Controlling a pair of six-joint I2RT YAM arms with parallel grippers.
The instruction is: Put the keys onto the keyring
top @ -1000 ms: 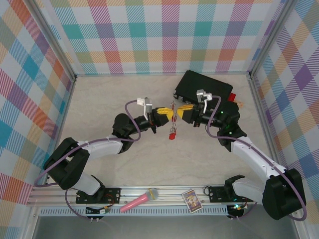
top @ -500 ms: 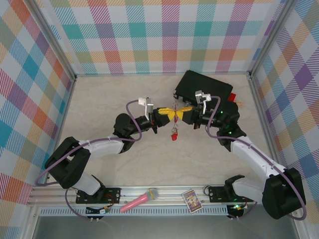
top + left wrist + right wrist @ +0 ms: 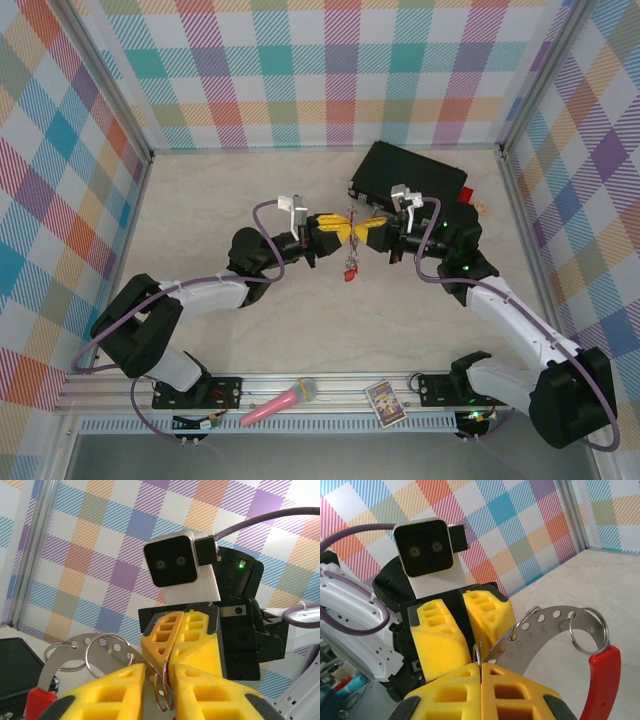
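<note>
Both grippers meet tip to tip above the middle of the table. The keyring (image 3: 547,632) is a flat grey metal arc with holes and a red arc (image 3: 600,680) at one end; it also appears as the keyring (image 3: 62,655). My right gripper (image 3: 480,666) is shut on a small metal loop at the arc's end. My left gripper (image 3: 165,682) stands slightly open, that loop (image 3: 166,692) loose in the gap. Seen from above, the left gripper (image 3: 342,230) faces the right gripper (image 3: 358,232), and a red key (image 3: 348,272) hangs below them.
A black box (image 3: 405,175) lies at the back right, with a red block (image 3: 463,194) beside it. A pink microphone (image 3: 280,402) and a small card (image 3: 384,402) rest on the front rail. Plaid walls enclose the table on three sides.
The two grippers still touch tips. My right gripper has shut on the loop, and my left gripper has eased open. The hanging red key stayed at about the same height.
</note>
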